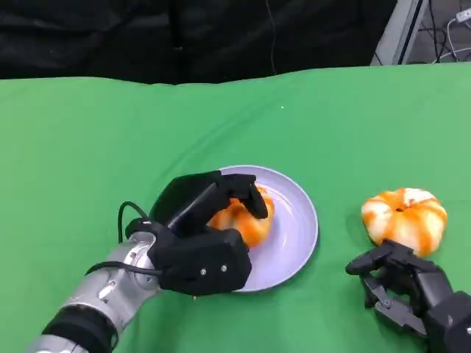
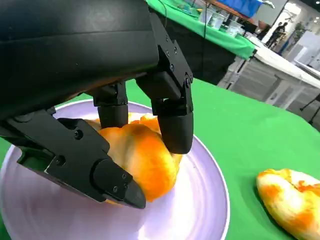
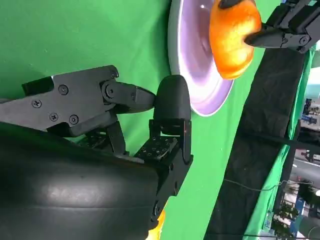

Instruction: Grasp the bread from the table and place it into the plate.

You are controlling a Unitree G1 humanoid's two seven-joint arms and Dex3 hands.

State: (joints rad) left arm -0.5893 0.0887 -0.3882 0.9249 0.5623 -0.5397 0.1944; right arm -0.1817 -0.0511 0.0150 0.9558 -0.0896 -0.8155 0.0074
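Left hand (image 1: 202, 235): opening around a bread roll (image 1: 243, 219), orange and white, over the lilac plate (image 1: 298, 228); whether the roll touches the plate surface cannot be told. Head view: the black fingers drape over the roll's top, hiding most of it. Left wrist view: fingers (image 2: 172, 107) press on the roll (image 2: 137, 155) from above, the thumb from the side, with the plate (image 2: 200, 210) directly beneath the hand. Right hand (image 1: 408, 290): holds nothing, fingers nearly closed and lightly curled, on the green cloth (image 1: 88, 140). Second bread roll (image 1: 404, 215): on the cloth just beyond the right hand's fingertips, apart from them. Right wrist view: right hand's fingers (image 3: 170, 107) nearly closed, the plate (image 3: 192, 75) and the roll (image 3: 232, 37) ahead of them.
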